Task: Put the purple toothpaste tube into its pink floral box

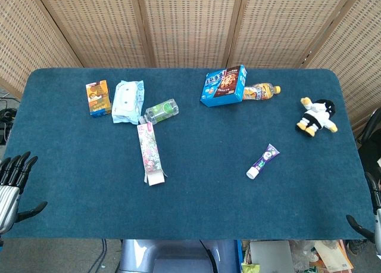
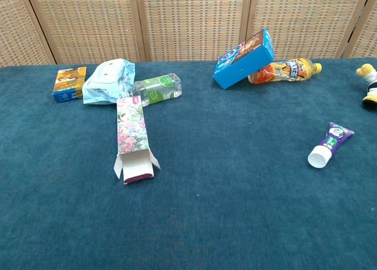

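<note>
The purple toothpaste tube (image 1: 264,161) (image 2: 331,144) lies flat on the blue table, right of centre, white cap toward the front. The pink floral box (image 1: 149,153) (image 2: 132,138) lies left of centre, its open flapped end facing the front edge. My left hand (image 1: 13,183) hovers at the table's front left corner, fingers spread, holding nothing. Only the thumb and a finger of my right hand (image 1: 368,220) show at the front right edge; the rest is cut off. Neither hand appears in the chest view.
Along the back lie an orange box (image 1: 97,98), a wipes pack (image 1: 127,101), a small clear bottle (image 1: 161,111), a blue cookie box (image 1: 224,86) leaning on an orange drink bottle (image 1: 261,92), and a plush toy (image 1: 317,115) at right. A wicker screen stands behind.
</note>
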Tool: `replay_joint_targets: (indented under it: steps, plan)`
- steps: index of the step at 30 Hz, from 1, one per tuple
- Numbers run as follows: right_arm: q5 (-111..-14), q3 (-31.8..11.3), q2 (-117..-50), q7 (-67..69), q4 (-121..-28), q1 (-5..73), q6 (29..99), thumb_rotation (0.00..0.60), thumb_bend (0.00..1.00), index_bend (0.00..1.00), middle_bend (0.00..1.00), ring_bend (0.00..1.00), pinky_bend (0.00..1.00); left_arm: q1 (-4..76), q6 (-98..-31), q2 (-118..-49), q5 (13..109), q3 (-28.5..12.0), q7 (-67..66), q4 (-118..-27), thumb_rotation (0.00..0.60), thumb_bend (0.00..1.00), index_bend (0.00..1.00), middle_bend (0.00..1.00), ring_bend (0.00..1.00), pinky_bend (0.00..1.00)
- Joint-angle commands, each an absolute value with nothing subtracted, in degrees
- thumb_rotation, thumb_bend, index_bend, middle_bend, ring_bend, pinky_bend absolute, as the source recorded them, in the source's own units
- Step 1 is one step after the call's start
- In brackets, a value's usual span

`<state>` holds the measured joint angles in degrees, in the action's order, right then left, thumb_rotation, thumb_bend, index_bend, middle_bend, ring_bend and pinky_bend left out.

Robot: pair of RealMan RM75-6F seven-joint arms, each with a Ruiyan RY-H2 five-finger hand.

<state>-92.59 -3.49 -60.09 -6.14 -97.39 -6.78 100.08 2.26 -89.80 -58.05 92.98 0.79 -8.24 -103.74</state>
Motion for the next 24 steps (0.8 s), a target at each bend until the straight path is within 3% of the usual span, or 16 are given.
replay_joint_targets:
  steps: [1,7,9,12,14,17,19,24]
  plan:
    - [-92.8,-3.4,-60.0,-6.0,-97.4,-6.8,100.0,0.600,0.00,0.00,0.00,0.00,0.00,2.1,-90.0,-58.0,93.3,0.9,-8.0,-103.6,0.600,0.16,0.00,0.00,0.00,0.00]
    - [-93.3,-3.4,-59.9,-3.6,-96.7,-4.9,97.3,0.600,0.00,0.00,0.00,0.00,0.00,2.3,-90.2,-58.3,93.7,0.5,-7.6,-103.2,0.600,0.16,0.00,0.00,0.00,0.00]
    - [-93.2,-4.3,-59.7,-2.3,-95.2,-1.7,92.9,0.600,0.05,0.00,0.00,0.00,0.00,2.6,-90.4,-58.7,93.7,0.0,-7.4,-102.7,0.600,0.16,0.00,0.00,0.00,0.00]
    - [-91.0,-6.0,-58.8,-1.4,-93.6,3.7,84.5,0.600,0.42,0.01,0.01,0.00,0.00,2.9,-90.1,-59.2,93.2,-0.5,-7.2,-102.3,0.600,0.16,0.00,0.00,0.00,0.00]
    - [-88.9,-7.4,-58.7,0.1,-92.2,8.2,77.5,0.600,0.70,0.08,0.06,0.00,0.00,3.2,-89.4,-59.3,92.2,-0.9,-7.2,-102.3,0.600,0.16,0.00,0.00,0.00,0.00]
    - [-85.8,-8.6,-58.9,3.1,-90.3,14.5,66.9,0.600,0.93,0.17,0.13,0.00,0.00,3.8,-88.4,-59.5,90.5,-1.7,-7.5,-102.3,0.600,0.16,0.00,0.00,0.00,0.00]
    - [-84.0,-9.1,-59.3,5.6,-89.3,17.7,61.4,0.600,0.99,0.21,0.14,0.00,0.00,4.2,-87.8,-59.7,89.4,-2.2,-7.9,-102.3,0.600,0.16,0.00,0.00,0.00,0.00]
    - [-80.2,-10.5,-64.4,7.0,-82.3,25.5,50.6,0.600,1.00,0.30,0.22,0.04,0.03,5.4,-85.6,-60.3,85.7,-3.7,-9.0,-102.3,0.600,0.16,0.00,0.00,0.00,0.00]
